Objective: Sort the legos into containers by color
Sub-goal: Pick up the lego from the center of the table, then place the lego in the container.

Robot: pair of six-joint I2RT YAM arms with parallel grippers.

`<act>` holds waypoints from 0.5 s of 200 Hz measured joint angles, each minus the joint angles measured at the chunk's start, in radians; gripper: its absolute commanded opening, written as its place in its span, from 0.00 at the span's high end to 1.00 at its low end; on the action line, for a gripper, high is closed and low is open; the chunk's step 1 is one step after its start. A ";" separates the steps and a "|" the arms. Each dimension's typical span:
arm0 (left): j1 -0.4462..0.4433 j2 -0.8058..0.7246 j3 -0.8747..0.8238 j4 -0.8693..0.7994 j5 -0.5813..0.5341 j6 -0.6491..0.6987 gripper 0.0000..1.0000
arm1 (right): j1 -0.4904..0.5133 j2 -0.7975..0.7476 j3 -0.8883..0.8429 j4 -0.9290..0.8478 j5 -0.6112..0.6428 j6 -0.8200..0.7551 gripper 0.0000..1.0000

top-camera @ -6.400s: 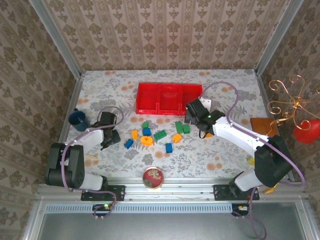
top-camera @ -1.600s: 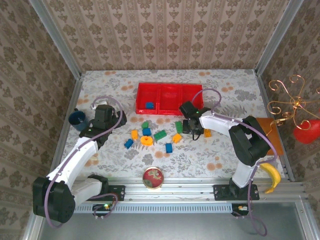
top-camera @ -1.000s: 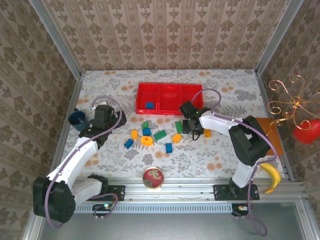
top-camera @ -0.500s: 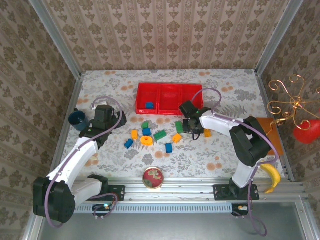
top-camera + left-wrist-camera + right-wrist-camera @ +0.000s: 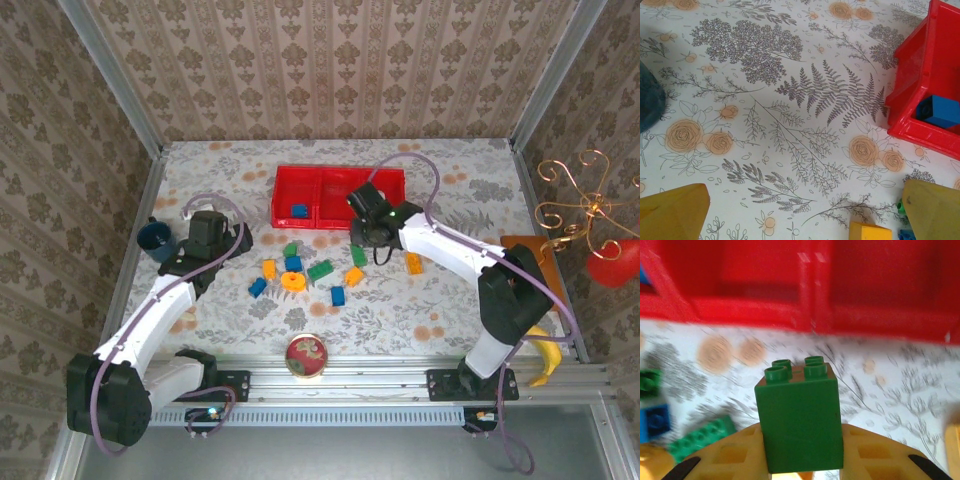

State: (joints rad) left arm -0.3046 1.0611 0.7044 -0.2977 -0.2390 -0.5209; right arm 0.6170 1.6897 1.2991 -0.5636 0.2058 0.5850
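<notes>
In the right wrist view my right gripper (image 5: 802, 462) is shut on a square green lego (image 5: 801, 415), held studs forward just short of the red container tray (image 5: 815, 310). From above, that gripper (image 5: 366, 236) hovers by the tray's (image 5: 338, 182) front wall. A blue lego (image 5: 298, 211) lies in the left compartment. On the cloth lie green (image 5: 320, 270), blue (image 5: 338, 296) and orange legos (image 5: 354, 276), and an orange ring (image 5: 293, 282). My left gripper (image 5: 208, 236) stands open over bare cloth, its yellow fingers (image 5: 670, 212) wide apart, with the tray's corner (image 5: 920, 75) to the right.
A dark blue cup (image 5: 156, 240) stands left of my left gripper. A round red-rimmed dish (image 5: 306, 356) sits near the front rail. A banana (image 5: 545, 362) and a brown board (image 5: 530, 255) lie at the right edge. An orange lego (image 5: 414, 264) lies under the right arm.
My right gripper has shut on the green lego and carried it up and back toward the red tray. The left arm has risen and its gripper has opened.
</notes>
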 measured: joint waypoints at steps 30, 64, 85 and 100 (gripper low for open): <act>0.001 0.000 -0.004 0.000 0.008 0.000 0.00 | 0.006 0.106 0.169 0.000 0.019 -0.047 0.78; 0.008 0.000 -0.004 0.000 0.012 0.000 0.00 | 0.006 0.271 0.343 -0.019 0.054 -0.105 0.78; 0.008 0.000 -0.004 0.000 0.018 0.000 0.00 | 0.006 0.350 0.428 -0.031 0.068 -0.136 0.76; 0.010 0.000 -0.004 -0.001 0.020 0.000 0.00 | 0.006 0.391 0.477 -0.043 0.080 -0.154 0.74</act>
State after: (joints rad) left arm -0.2951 1.0611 0.7002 -0.2985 -0.2188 -0.5209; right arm 0.6231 2.0804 1.7763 -0.6071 0.2859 0.4313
